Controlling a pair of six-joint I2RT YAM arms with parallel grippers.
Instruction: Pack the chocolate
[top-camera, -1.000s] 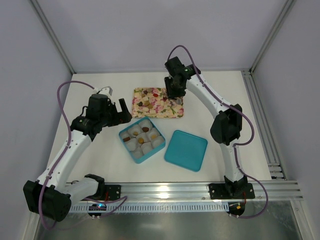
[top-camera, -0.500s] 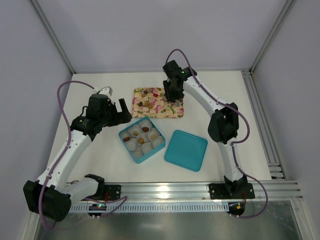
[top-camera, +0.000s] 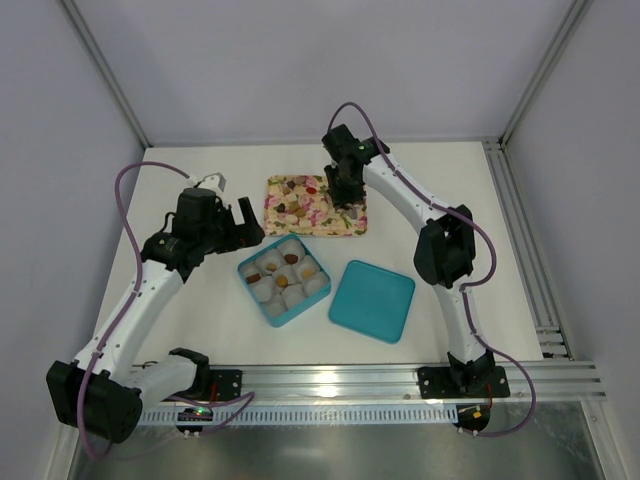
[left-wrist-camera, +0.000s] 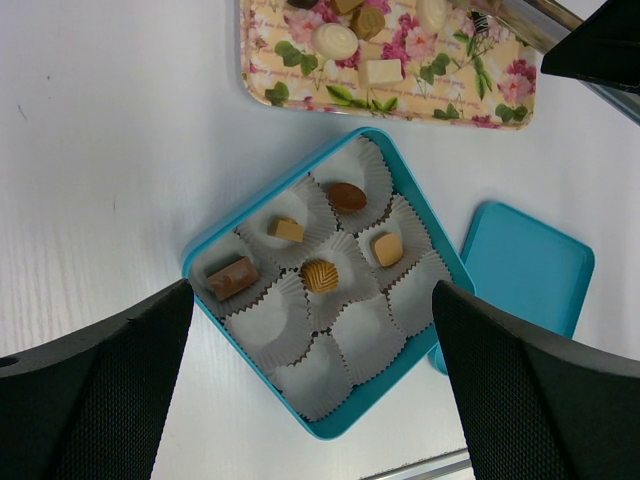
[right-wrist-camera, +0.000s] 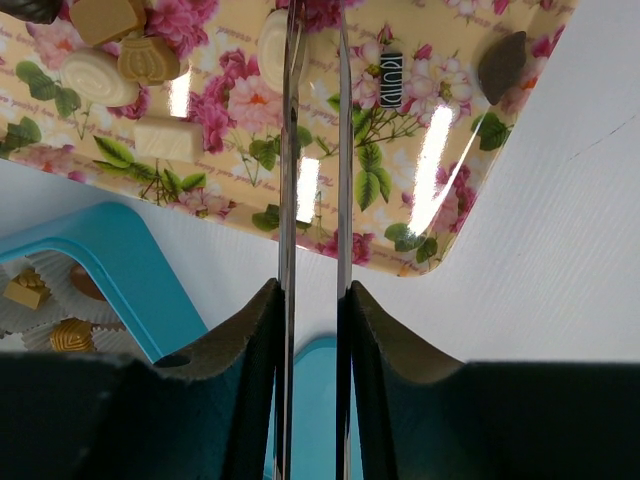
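Several chocolates (top-camera: 291, 205) lie on the flowered tray (top-camera: 350, 222). Several more sit in white paper cups in the teal box (top-camera: 262, 301); other cups are empty. In the left wrist view these are brown and tan pieces (left-wrist-camera: 321, 275) in the box (left-wrist-camera: 345, 415). My left gripper (top-camera: 240, 225) is open and empty, hovering left of and above the box. My right gripper (top-camera: 345, 190) is shut on metal tweezers (right-wrist-camera: 288, 150), whose two blades reach over the tray (right-wrist-camera: 440, 150) near a cream chocolate (right-wrist-camera: 270, 40). The blade tips are out of view.
The teal lid (top-camera: 372, 300) lies flat to the right of the box, also seen in the left wrist view (left-wrist-camera: 525, 270). A dark chocolate (right-wrist-camera: 500, 65) and a small wrapped piece (right-wrist-camera: 392, 75) lie at the tray's right end.
My right arm has lowered a little over the tray with the tweezers. The left arm has not moved.
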